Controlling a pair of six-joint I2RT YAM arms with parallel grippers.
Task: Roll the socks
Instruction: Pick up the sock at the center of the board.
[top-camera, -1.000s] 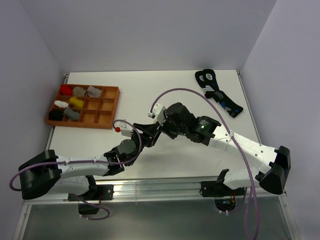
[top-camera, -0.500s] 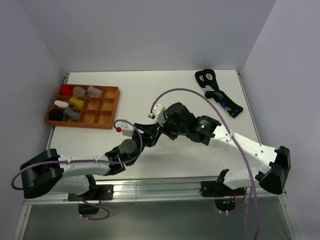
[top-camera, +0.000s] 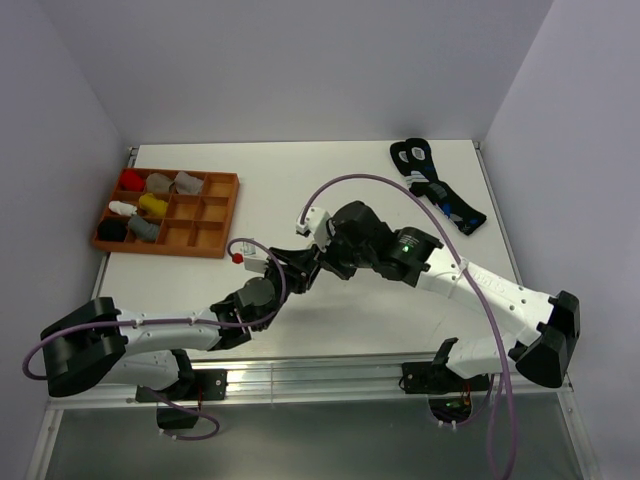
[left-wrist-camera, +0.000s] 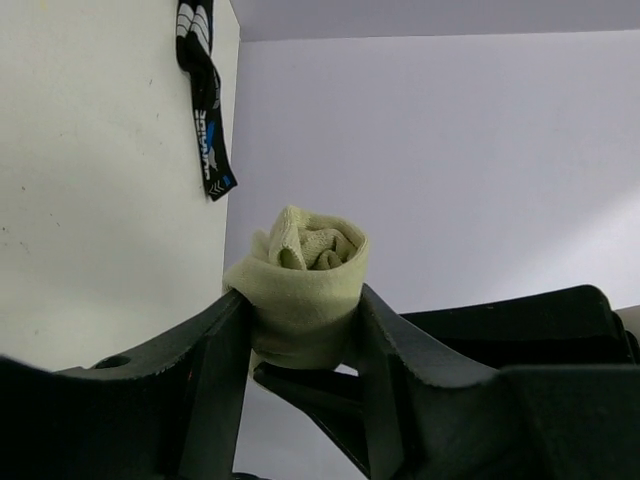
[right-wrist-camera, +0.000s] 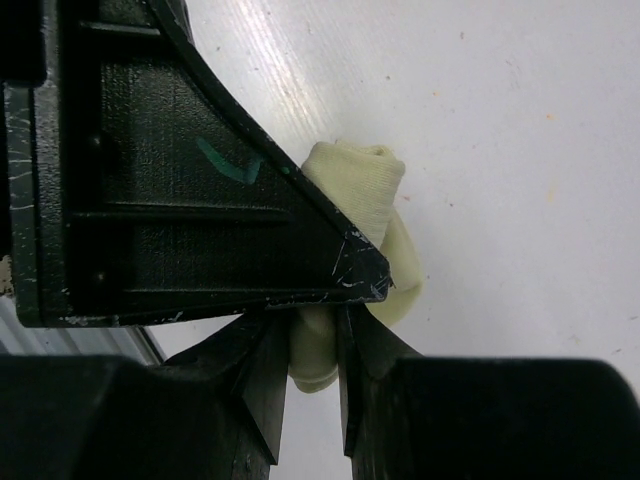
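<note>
The pale cream-yellow sock (left-wrist-camera: 305, 285) is rolled into a tight bundle. My left gripper (left-wrist-camera: 300, 322) is shut on it, with a finger pressed against each side of the roll. My right gripper (right-wrist-camera: 312, 345) is shut on the lower end of the same sock (right-wrist-camera: 362, 185), high above the white table. In the top view both grippers, left (top-camera: 298, 270) and right (top-camera: 313, 266), meet at the table's middle and hide the sock. The taupe sock with the striped cuff is out of view.
A pair of black socks with blue-and-white marks (top-camera: 437, 190) lies at the far right; it also shows in the left wrist view (left-wrist-camera: 205, 110). A wooden compartment tray (top-camera: 226, 214) with several small sock bundles stands at the far left.
The right arm's wrist has shifted very slightly. Both grippers stay together at the same spot on the sock.
</note>
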